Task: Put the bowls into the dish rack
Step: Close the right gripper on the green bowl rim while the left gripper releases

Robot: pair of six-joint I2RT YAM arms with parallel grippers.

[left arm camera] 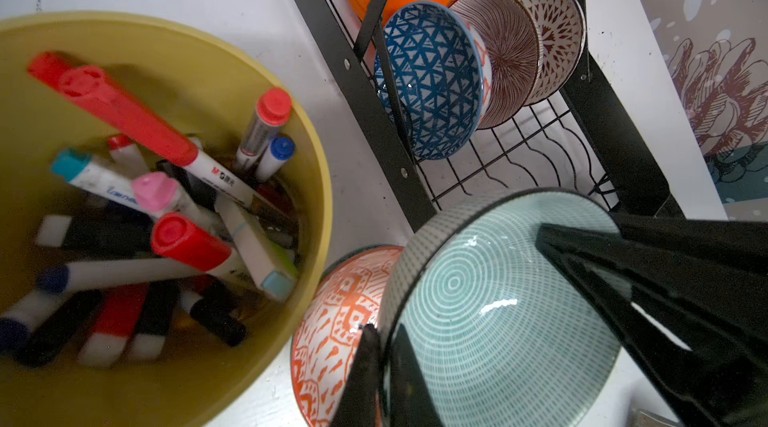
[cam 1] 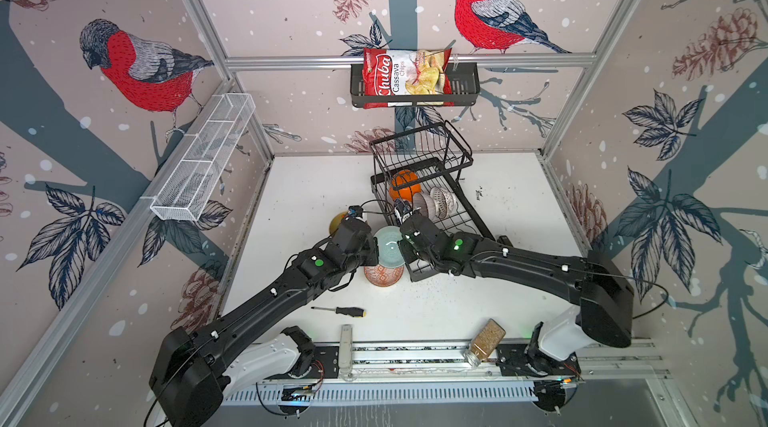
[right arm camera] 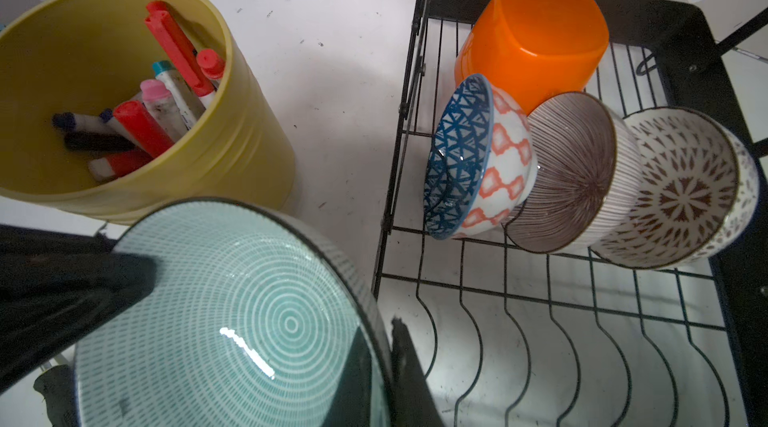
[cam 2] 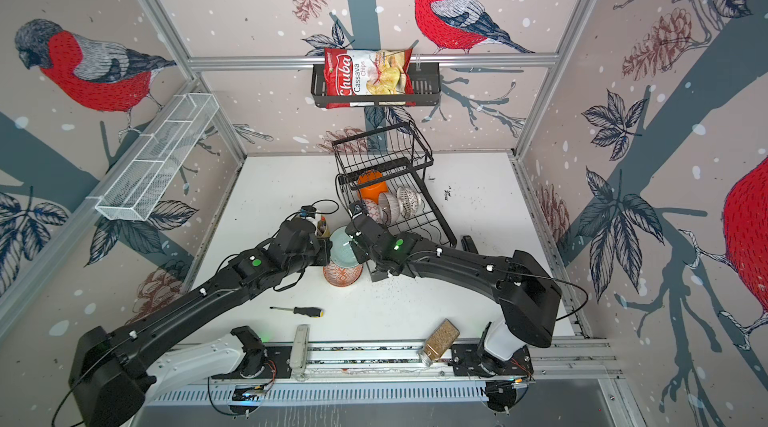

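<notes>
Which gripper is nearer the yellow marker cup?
Left. The left gripper holds the teal bowl by the rim beside the yellow marker cup; the right gripper grips the opposite rim, toward the dish rack.

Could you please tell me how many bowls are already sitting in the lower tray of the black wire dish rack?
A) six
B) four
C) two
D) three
B: the lower tray of the black wire dish rack holds four, a rounded-square orange plastic bowl and, leaning in a row, a blue-triangle ceramic bowl, a brown-striped ceramic bowl and a white ceramic bowl with dark lattice.
</notes>
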